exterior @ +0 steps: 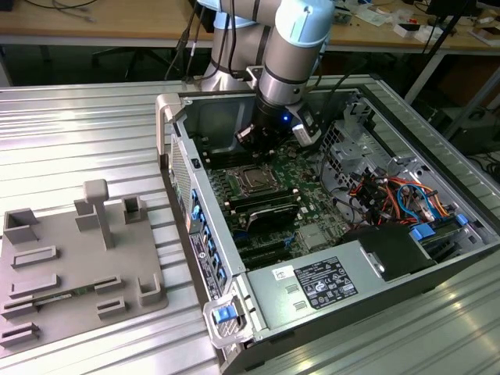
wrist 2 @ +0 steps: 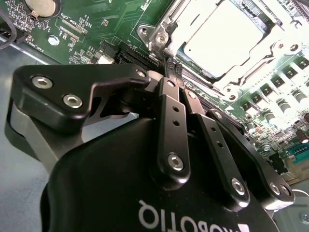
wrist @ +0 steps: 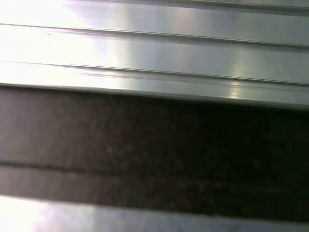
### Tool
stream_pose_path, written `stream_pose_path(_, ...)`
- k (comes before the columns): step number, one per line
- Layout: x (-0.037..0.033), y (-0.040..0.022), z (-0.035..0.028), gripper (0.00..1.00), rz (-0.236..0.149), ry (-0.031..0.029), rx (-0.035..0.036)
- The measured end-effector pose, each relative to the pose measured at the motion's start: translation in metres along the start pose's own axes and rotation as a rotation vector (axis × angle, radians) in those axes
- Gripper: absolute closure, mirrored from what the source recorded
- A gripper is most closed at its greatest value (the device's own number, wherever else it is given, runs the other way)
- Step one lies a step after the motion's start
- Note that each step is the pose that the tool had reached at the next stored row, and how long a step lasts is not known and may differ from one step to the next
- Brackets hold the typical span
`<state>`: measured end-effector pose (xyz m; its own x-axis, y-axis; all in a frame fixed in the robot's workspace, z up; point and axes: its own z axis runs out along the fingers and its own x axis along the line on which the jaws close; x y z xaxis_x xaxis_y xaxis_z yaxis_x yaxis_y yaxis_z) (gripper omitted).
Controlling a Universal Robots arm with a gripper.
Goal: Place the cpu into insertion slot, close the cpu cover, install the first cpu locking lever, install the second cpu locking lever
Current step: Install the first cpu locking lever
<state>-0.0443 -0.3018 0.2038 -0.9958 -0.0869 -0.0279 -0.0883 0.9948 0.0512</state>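
Observation:
In the exterior view my gripper hangs inside the open computer case, just behind the insertion slot on the green board. The second wrist view shows the two black fingers pressed together. The gripper is shut, its tips at the socket's corner by a screw. I cannot tell whether a thin lever lies between them. The cpu lies in the slot, silver top up. The cpu cover lies flat around it as a bright metal frame.
Long black memory slots run in front of the socket. A power supply and coloured cables occupy the exterior view's right. A grey fixture plate lies outside the case on the ribbed metal table.

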Motion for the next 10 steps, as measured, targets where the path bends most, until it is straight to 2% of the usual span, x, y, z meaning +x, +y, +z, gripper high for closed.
stream_pose_path(3,-0.0002,0.0003,-0.0022,0.89,0.000,-0.0011,-0.0013)
stream_pose_path(7,0.0000,0.0005,-0.0095,0.89,0.000,-0.0005,-0.0004)
stream_pose_path(10,0.0028,0.0009,-0.0126,0.89,0.000,-0.0006,-0.0015)
